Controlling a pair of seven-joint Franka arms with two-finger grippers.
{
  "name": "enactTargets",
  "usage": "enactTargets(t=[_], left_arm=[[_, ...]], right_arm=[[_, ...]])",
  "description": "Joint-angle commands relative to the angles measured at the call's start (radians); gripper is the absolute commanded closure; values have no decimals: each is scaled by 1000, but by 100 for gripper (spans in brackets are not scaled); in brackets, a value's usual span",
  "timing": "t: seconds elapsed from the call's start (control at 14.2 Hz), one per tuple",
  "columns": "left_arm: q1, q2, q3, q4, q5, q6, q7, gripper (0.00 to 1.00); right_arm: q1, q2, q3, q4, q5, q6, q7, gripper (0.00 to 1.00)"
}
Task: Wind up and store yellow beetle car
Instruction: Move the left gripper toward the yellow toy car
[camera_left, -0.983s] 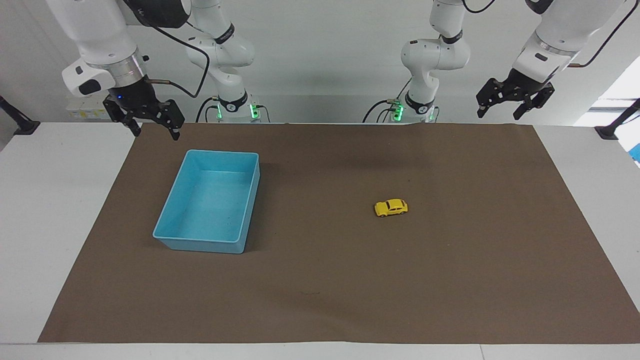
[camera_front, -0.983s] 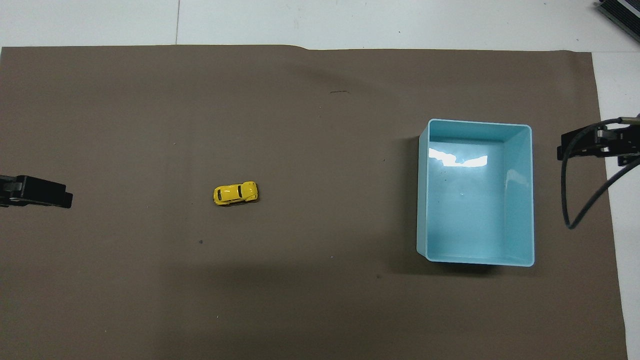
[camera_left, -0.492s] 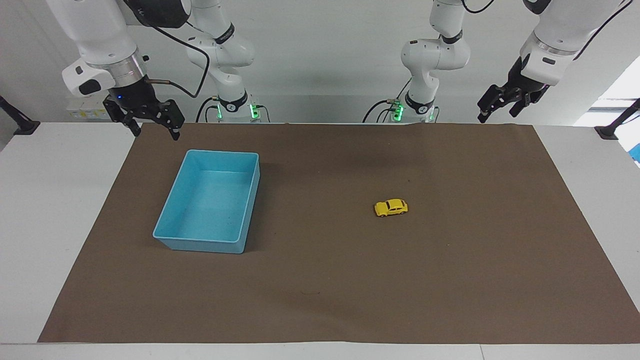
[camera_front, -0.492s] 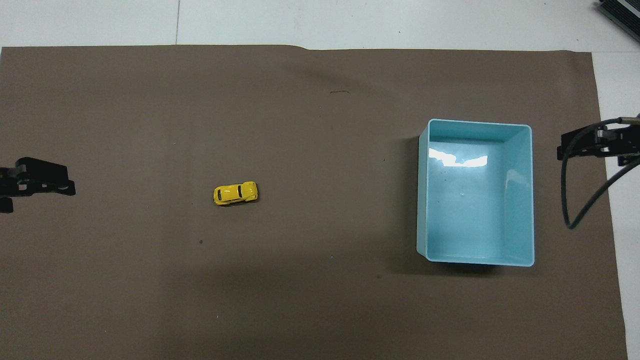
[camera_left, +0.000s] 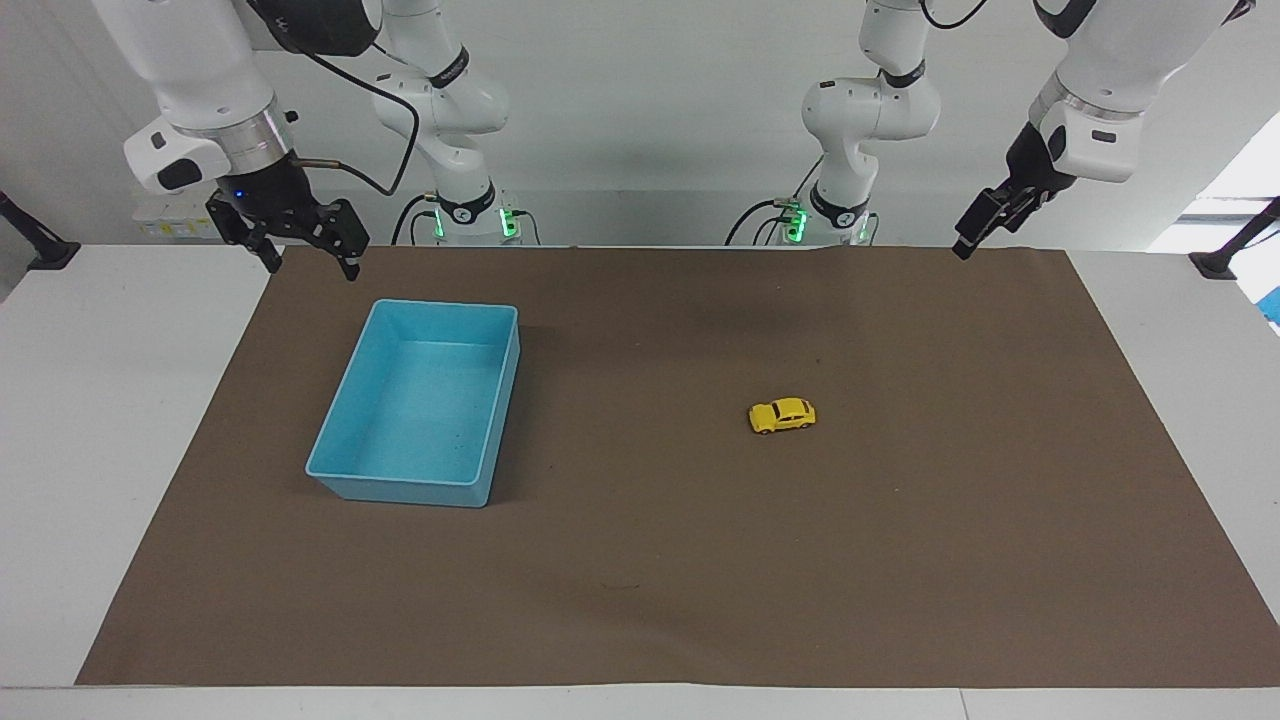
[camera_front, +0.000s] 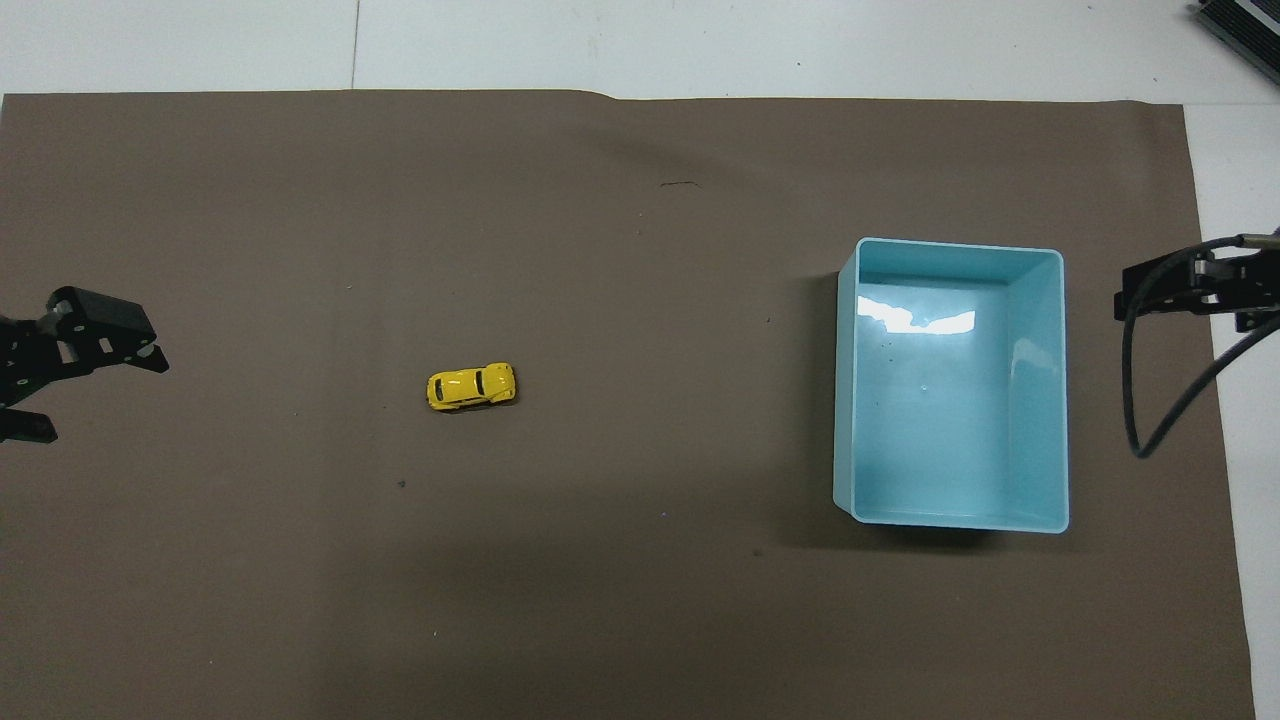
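brown mat (camera_left: 900, 560); both end effectors open, empty.

My right gripper (camera_left: 307, 245) hangs with its fingers spread over the mat's (camera_left: 640, 560) edge by the light blue bin (camera_left: 345, 478). My left gripper (camera_left: 975, 233) is raised over the mat's side. The yellow beetle car (camera_left: 782, 415) sits alone, well apart from both.

Bright, even overhead light fills both views; the light blue bin (camera_front: 950, 385) carries a white glare patch on its floor and casts a soft shadow across the brown mat (camera_front: 620, 600). Focus stays sharp throughout.
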Motion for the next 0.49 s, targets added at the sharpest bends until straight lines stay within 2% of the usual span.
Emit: enactTargets(t=[0.0,0.28,0.42], left_arm=[[-30,-14,-1,-39,-8,46,-240,0],[-34,9,-1,-71,-57,133,-596,0],[-63,20,-1,-124,-57,214,-763,0]], right_arm=[[-8,-12,9,-17,-6,15,-6,0],[-8,-12,9,-17,-6,15,-6,0],[-8,-12,9,-17,-6,15,-6,0]])
